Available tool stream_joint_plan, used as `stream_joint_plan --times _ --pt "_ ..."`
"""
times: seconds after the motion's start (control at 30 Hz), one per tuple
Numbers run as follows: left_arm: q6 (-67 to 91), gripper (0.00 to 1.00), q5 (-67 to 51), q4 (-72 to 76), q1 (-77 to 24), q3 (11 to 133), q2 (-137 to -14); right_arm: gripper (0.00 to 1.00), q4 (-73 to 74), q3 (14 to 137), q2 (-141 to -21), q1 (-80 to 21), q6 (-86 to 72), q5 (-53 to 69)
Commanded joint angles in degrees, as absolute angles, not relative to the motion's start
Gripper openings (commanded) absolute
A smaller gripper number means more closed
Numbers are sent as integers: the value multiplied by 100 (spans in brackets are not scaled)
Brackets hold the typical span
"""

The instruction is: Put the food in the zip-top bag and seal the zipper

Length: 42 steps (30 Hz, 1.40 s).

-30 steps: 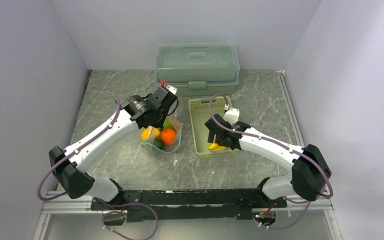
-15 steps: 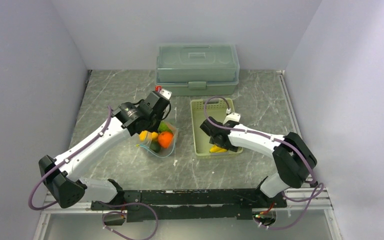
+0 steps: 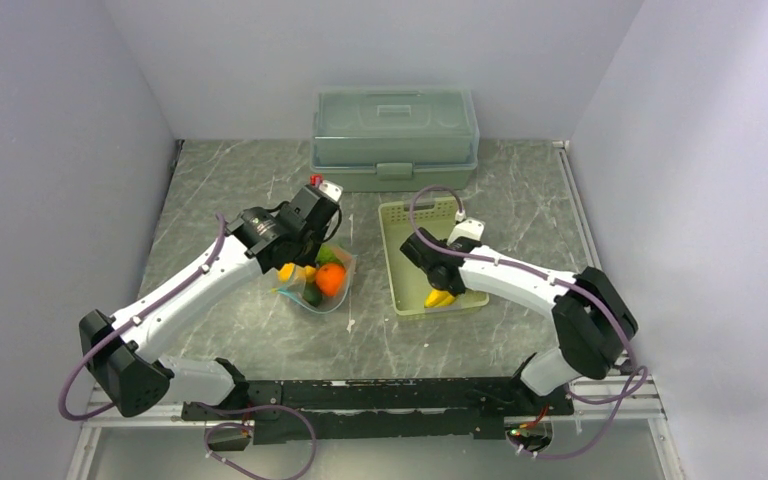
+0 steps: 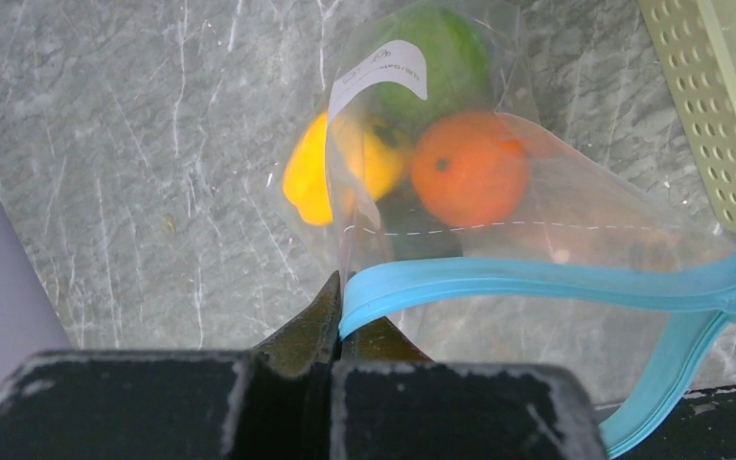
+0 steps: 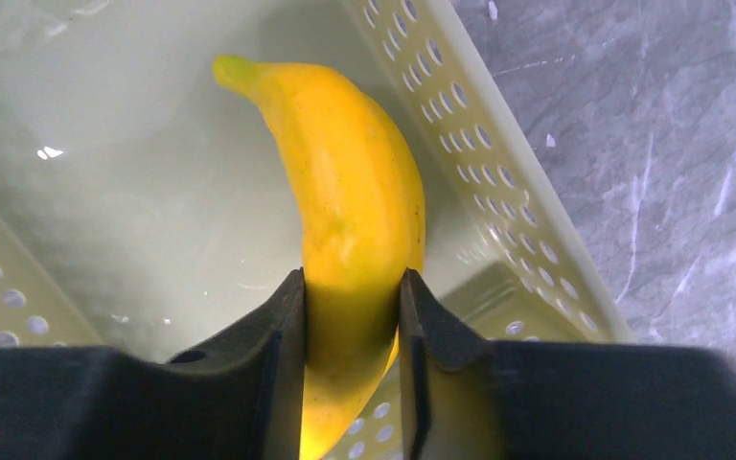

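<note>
From above, we see the left gripper (image 3: 304, 256) well above the marble-patterned table (image 3: 230, 180), at the rim of the clear zip-top bag (image 3: 341, 297) that lies left of the basket. Through the plastic we make out 4 items: an orange ball (image 3: 330, 279), a yellow pepper (image 3: 288, 271), a dark green avocado (image 3: 312, 296) and a light green fruit (image 3: 331, 254). The right gripper (image 3: 439, 290) reaches into the near end of the pale green slotted basket (image 3: 392, 250), right above a yellow banana (image 3: 438, 298). A translucent green lidded box (image 3: 395, 135) stands at the back of the table, apart from both arms.

In the left wrist view, the left gripper (image 4: 340, 309) has its 2 fingers pressed together on the teal-blue zipper (image 4: 537, 280) at one end of the bag's mouth. The mouth gapes, its 2 strips apart. The orange ball (image 4: 470, 168) touches the yellow pepper (image 4: 311, 172); the light green fruit (image 4: 441, 48) lies beyond them, partly behind a white label (image 4: 379, 72). The avocado shows only as a dark patch between them. The basket's (image 4: 719, 125) corner stands just beside the bag.

In the right wrist view, the right gripper (image 5: 353, 331) clamps the banana (image 5: 355, 192) between its 2 fingers (image 5: 283, 335). The banana is inside the basket (image 5: 498, 172), close to one slotted wall. We cannot tell whether it rests on the floor.
</note>
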<state>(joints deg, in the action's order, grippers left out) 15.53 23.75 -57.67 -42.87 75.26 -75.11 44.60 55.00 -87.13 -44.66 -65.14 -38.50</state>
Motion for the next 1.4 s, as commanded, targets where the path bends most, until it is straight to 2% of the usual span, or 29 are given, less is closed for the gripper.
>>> stream_joint_plan --times 0.0,0.27,0.37,0.5,0.6,0.73,1.07,1.37 --pt "1501 0 2325 -5582 -4238 7515 -7479 14 4418 5726 -8222 -4447 -6440 -4253" --pt "1563 0 2224 -5598 -4227 7588 -7608 0 4141 5950 -7672 -4447 -5685 -4462" --pt "1580 0 2177 -5627 -4218 7630 -7657 0 3884 5878 -7341 -4447 -5275 -4356" --pt "1582 0 2132 -5650 -4207 7727 -7735 0 2905 5352 -6565 -4456 -4401 -3705" --pt "1573 0 2112 -5656 -4188 7790 -7775 0 2032 4925 -5910 -4462 -3738 -2787" --pt "1567 0 2093 -5682 -4180 7871 -7832 0 1714 4831 -5396 -4468 -3335 -1991" --pt "1590 0 1957 -5757 -4183 8075 -7967 0 1764 5125 -5243 -4608 -2989 -370" --pt "1576 0 1921 -5791 -4181 8159 -7993 0 1980 5662 -5523 -5336 -3028 -28"
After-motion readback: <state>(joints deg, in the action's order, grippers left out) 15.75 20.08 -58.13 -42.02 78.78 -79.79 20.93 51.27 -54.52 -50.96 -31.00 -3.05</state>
